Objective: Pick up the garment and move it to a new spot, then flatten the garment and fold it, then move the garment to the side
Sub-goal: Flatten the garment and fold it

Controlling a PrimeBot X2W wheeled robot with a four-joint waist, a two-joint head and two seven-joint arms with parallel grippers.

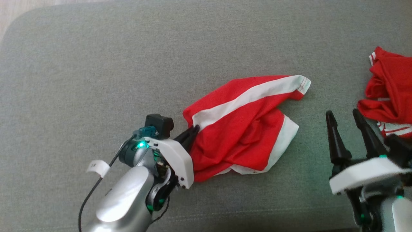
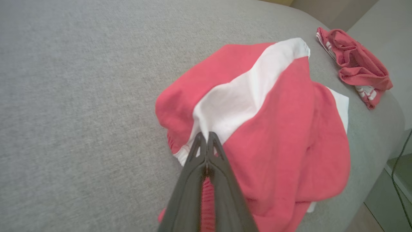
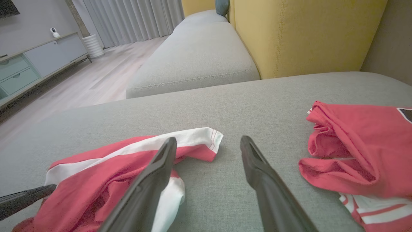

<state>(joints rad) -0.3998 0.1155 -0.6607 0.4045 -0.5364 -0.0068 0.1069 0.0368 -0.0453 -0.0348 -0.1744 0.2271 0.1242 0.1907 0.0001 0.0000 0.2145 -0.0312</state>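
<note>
The garment [image 1: 244,129] is a rumpled red piece of clothing with white bands, lying near the middle of the grey cushion [image 1: 128,64]. My left gripper [image 1: 194,129] is shut on its left edge; in the left wrist view the garment [image 2: 273,129] bunches where the left gripper [image 2: 206,135] pinches the white band. My right gripper [image 1: 342,113] hovers open to the right of the garment with nothing between its fingers. In the right wrist view the right gripper [image 3: 207,141] points at bare cushion just right of the garment [image 3: 106,170].
A second red and white piece of clothing [image 1: 391,90] lies bunched at the cushion's right edge, close to my right gripper, and shows in the wrist views [image 2: 357,67] [image 3: 363,151]. A yellow sofa back [image 3: 305,32] and another grey seat [image 3: 199,51] stand beyond.
</note>
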